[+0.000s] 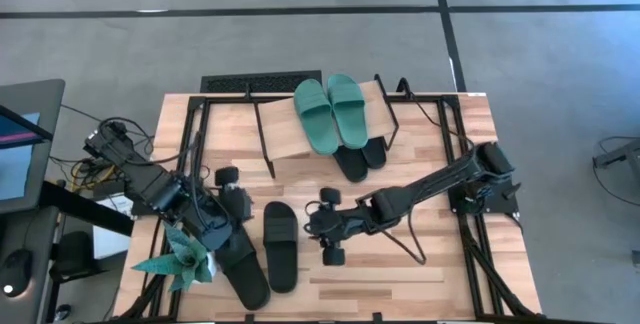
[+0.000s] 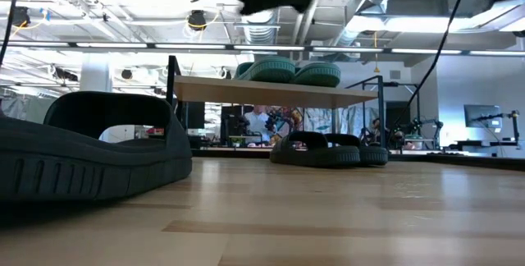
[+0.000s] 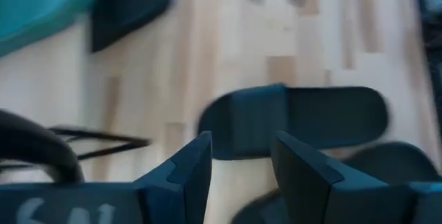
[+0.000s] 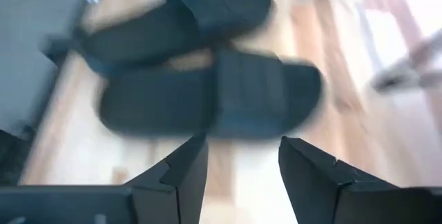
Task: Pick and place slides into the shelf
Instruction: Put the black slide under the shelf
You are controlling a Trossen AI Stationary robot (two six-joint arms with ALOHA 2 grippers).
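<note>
Two teal slides (image 1: 328, 114) lie on the slanted wooden top of the shelf (image 1: 285, 124), seen from the side in the low view as the slides (image 2: 289, 71) on the shelf (image 2: 271, 92). Two black slides (image 1: 360, 156) rest on the table under it. Two more black slides lie soles down at the near left: one (image 1: 280, 246) and another (image 1: 243, 269). My right gripper (image 1: 313, 226) hovers open just right of the first, which shows ahead of it (image 4: 207, 103). My left gripper (image 1: 238, 212) stands open above the pair's far ends, with a slide (image 3: 297, 119) ahead of it.
A teal paper plant (image 1: 185, 259) stands at the near left corner beside the left arm. Black frame bars (image 1: 470, 254) run along the table's sides. Bare wood (image 1: 400, 284) lies near the front, right of the loose slides. The low view shows one black slide (image 2: 90, 155) close up.
</note>
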